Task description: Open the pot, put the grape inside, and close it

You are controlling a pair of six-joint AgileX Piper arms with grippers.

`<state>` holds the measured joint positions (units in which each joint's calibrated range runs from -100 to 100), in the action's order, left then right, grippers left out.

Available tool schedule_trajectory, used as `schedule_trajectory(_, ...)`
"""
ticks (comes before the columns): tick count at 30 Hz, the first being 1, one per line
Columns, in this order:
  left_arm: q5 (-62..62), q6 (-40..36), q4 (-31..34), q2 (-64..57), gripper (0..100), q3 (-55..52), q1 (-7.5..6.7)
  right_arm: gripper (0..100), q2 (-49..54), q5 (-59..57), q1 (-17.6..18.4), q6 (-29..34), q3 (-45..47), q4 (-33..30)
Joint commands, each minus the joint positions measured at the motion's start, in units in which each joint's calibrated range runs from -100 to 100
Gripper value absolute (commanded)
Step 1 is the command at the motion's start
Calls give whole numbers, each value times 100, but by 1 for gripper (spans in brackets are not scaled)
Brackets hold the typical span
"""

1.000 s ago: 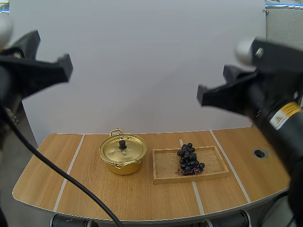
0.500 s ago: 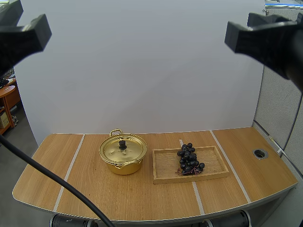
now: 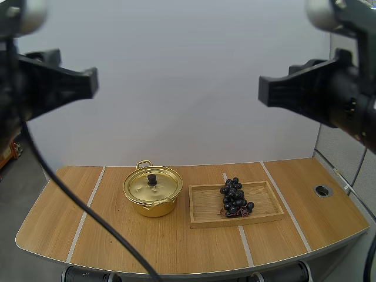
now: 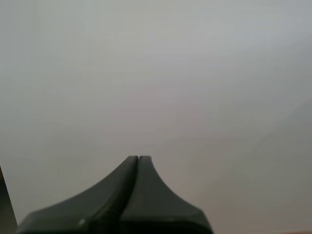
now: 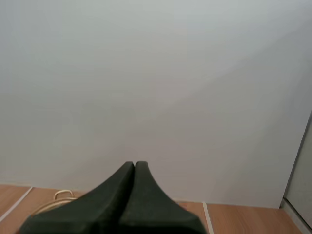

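Observation:
A gold pot (image 3: 151,192) with its lid on and a black knob (image 3: 152,178) stands left of the table's middle. To its right a bunch of dark grapes (image 3: 235,197) lies on a wooden tray (image 3: 205,207). My left gripper (image 3: 91,81) hangs high above the table's left side. In the left wrist view it (image 4: 138,159) is shut on nothing, its fingers one dark wedge. My right gripper (image 3: 263,92) hangs high over the right side. It (image 5: 134,165) is shut and empty too, with the pot's handle (image 5: 63,194) just past it.
The wooden table (image 3: 117,247) has pale stripes running front to back and a round cable hole (image 3: 322,190) at the far right. A white wall stands behind it. Bare wood lies left of the pot and in front of the tray.
Both arms swung up towards the top of the high view, then came back down and inward. Pot, grapes and tray have not moved.

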<state>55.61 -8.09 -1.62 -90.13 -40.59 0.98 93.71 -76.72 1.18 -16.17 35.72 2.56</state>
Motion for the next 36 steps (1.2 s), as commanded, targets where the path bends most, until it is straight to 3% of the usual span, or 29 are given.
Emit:
schedule_trajectory(1, 873, 8, 23, 885, 0, 16, -4, 0, -530, -928, -16, 45, -41, -256)
schedule_trajectory(7, 934, 394, -245, 1662, 0, 16, -4, 0, -1159, -1644, -16, 53, -41, -256)
schedule_trajectory(16, 1266, 1422, -1270, 2705, 0, 16, -4, 0, -1959, -1552, -16, 469, -41, -256)
schedule_trajectory(27, 1297, 1740, -1421, 4029, 0, 16, -4, 0, -2744, -1420, -16, 469, -41, -256)
schedule_trajectory(36, 1793, 2188, -1505, 4887, 0, 16, -4, 0, -3444, -2328, -16, 469, -41, -256)
